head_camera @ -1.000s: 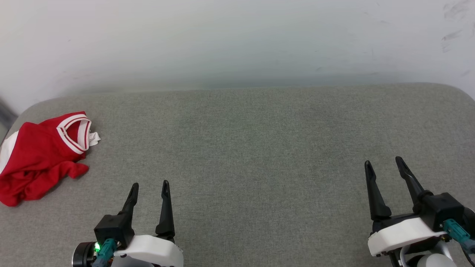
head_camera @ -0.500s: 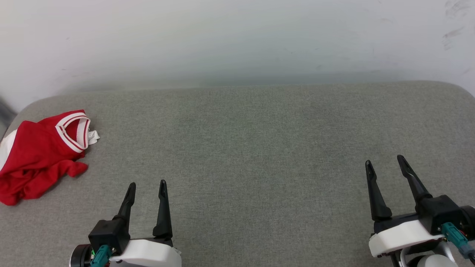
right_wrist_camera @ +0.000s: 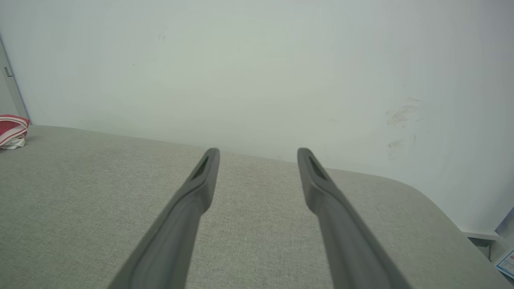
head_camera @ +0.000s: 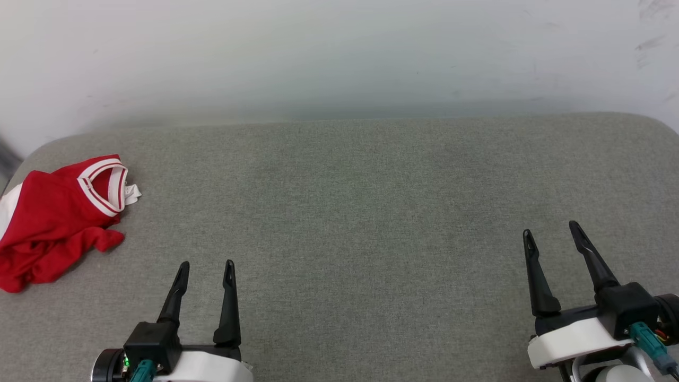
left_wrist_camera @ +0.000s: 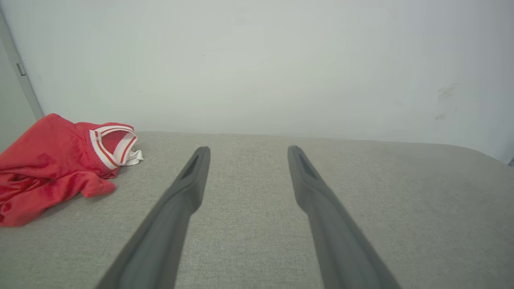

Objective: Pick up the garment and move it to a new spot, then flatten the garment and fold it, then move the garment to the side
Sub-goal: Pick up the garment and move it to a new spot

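The garment (head_camera: 50, 223) is a red T-shirt with a red-and-white striped collar, lying crumpled at the far left of the grey cushioned surface (head_camera: 360, 212). In the left wrist view the garment (left_wrist_camera: 52, 164) lies left of my fingers, apart from them. Its collar edge (right_wrist_camera: 12, 130) peeks in at the left of the right wrist view. My left gripper (head_camera: 206, 265) stands open near the front edge, to the right of the garment, nothing between its fingers. My right gripper (head_camera: 551, 233) is open and empty at the lower right.
A pale wall (head_camera: 339, 58) rises right behind the cushioned surface. The surface has rounded back corners (head_camera: 652, 124). Its right edge drops off near a floor item (right_wrist_camera: 506, 263) at the corner of the right wrist view.
My left gripper has drawn back a little toward the front edge. The whole head view shifted slightly. The garment and right gripper stay put.
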